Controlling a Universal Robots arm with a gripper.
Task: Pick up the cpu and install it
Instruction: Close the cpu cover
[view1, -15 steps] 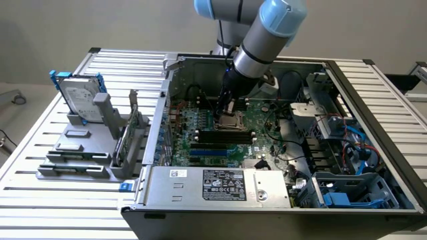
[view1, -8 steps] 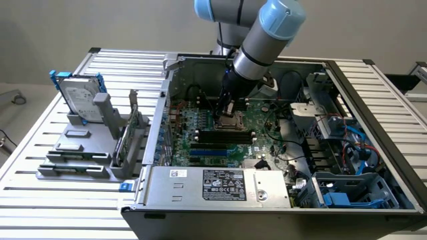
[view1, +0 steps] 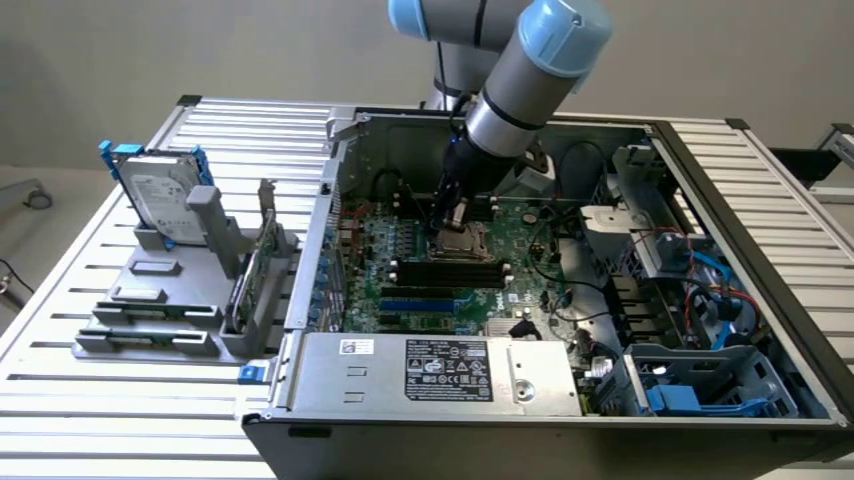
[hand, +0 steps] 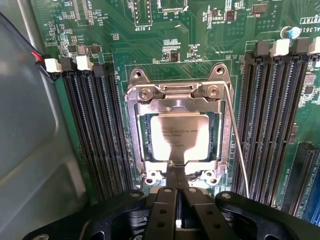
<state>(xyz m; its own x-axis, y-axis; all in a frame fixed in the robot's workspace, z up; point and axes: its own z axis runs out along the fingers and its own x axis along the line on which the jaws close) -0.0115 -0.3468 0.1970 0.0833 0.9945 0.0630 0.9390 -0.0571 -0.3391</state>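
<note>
The cpu (hand: 179, 135), a flat square chip with a silvery top, lies level inside the metal socket frame (hand: 135, 150) on the green motherboard (hand: 165, 45). My gripper (hand: 176, 172) is shut, its two black fingers (hand: 170, 200) pressed together with the tips at the cpu's near edge; I cannot tell if they touch it. In the exterior view the gripper (view1: 455, 222) reaches down at a slant into the open computer case, right over the socket (view1: 470, 241). The socket's wire lever (hand: 237, 145) stands free along one side.
Black memory slots (hand: 95, 130) flank the socket on both sides. The case walls (view1: 327, 200), cables (view1: 694, 290) and power supply (view1: 447, 372) ring the board. A hard drive (view1: 163, 205) with blue rails stands in a grey holder (view1: 160, 320) at the exterior view's left.
</note>
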